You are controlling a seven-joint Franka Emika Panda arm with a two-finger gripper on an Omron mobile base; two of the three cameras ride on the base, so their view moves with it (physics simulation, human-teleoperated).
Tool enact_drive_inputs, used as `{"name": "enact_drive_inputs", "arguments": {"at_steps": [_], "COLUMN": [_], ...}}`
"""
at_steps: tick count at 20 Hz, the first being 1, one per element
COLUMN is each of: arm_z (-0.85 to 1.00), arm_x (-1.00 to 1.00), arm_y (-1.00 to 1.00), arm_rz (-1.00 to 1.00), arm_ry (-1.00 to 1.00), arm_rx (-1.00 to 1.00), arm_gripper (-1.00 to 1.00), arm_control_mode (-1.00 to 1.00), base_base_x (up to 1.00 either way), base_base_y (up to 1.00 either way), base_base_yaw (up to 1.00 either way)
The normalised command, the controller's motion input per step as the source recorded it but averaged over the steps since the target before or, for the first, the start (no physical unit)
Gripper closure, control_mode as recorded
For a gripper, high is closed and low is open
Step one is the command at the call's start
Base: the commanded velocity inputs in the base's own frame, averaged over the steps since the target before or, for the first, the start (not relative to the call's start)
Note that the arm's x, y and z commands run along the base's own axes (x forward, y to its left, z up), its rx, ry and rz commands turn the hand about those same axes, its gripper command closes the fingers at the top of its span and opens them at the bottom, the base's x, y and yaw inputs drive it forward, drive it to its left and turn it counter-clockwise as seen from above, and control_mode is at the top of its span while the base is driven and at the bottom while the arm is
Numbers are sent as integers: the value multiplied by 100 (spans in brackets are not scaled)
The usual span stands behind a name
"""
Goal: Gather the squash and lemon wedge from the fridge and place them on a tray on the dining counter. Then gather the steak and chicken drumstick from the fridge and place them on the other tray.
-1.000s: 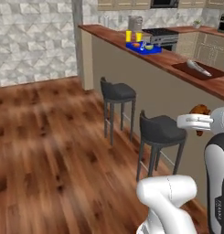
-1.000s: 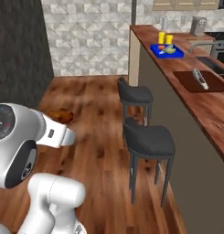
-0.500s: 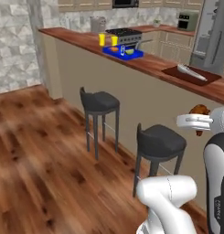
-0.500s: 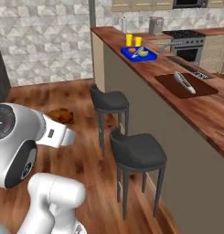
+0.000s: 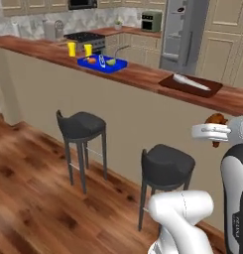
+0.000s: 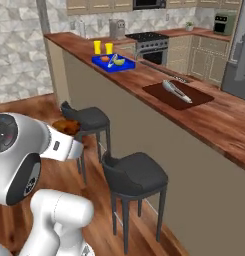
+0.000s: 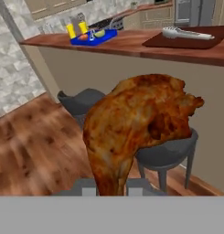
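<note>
two stools (image 5: 81, 126) (image 5: 165, 164) stand tucked against the counter's (image 5: 143, 77) beige base, and to their left i see open wood floor (image 5: 29, 193) — plenty of room on that side, none between the seats and the base. the counter edge runs long and straight from far left to near right, with bare top between the trays and more past the brown one in the right base view.

two trays sit on it, well apart. the blue tray (image 5: 102, 62) holds the lemon wedge (image 5: 111, 62), an orange piece and something pale and thin i can't identify; two yellow cups (image 5: 72, 48) (image 5: 88, 50) stand just behind it. the brown tray (image 5: 190, 84) holds one long pale grey item, which i can't make out as meat from here.

the gripper (image 7: 111, 188) is closed on the drumstick (image 7: 138, 121), one piece, pinched at its thin end, held out over the floor short of the stools. the fridge (image 5: 183, 30) stands behind the counter, beyond the brown tray.
</note>
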Motion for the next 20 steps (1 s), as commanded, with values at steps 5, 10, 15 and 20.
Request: {"name": "enact_drive_inputs", "arguments": {"at_steps": [5, 10, 15, 20], "arm_z": [0, 0, 0, 0], "arm_x": [0, 0, 0, 0], "arm_y": [0, 0, 0, 0], "arm_rz": [0, 0, 0, 0], "arm_ry": [0, 0, 0, 0], "arm_rx": [0, 0, 0, 0], "arm_gripper": [100, 100, 100, 100], "arm_control_mode": [100, 100, 100, 100], "base_base_x": [48, 52, 54, 55], "base_base_y": [46, 38, 32, 31], "base_base_yaw": [-46, -44, -43, -43]}}
